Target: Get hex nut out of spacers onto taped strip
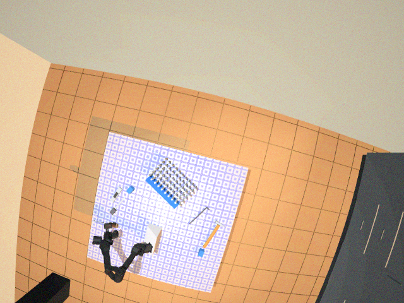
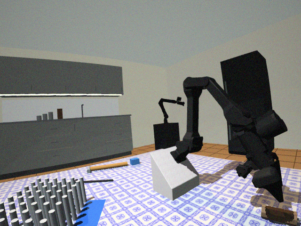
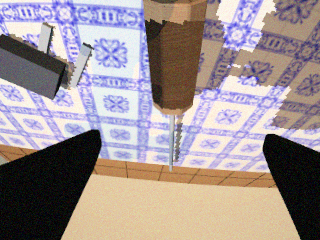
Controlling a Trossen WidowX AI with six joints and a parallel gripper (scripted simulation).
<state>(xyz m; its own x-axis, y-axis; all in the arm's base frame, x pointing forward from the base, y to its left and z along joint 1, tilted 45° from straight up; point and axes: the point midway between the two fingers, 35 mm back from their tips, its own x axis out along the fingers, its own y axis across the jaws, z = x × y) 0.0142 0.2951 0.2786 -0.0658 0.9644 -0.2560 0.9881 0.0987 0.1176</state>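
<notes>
Hovering open and empty, the pincer (image 1: 111,230) (image 2: 263,186) (image 3: 182,139) points at the brown-handled tool (image 1: 114,225) (image 2: 278,214) (image 3: 175,65) near the table's (image 1: 182,274) (image 2: 136,204) (image 3: 116,104) left edge, seen from above; the hooked rod (image 1: 198,216) (image 2: 99,180) lies nearer the right.

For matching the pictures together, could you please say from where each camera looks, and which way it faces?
Top: high overhead, facing down; whole black arm visible.
Exterior: low beside grey cylindrical metal spacers, facing across the table; arm and open tool visible.
Wrist: on the arm, facing outward past two black fingertips. Top and exterior share the spacers.
</notes>
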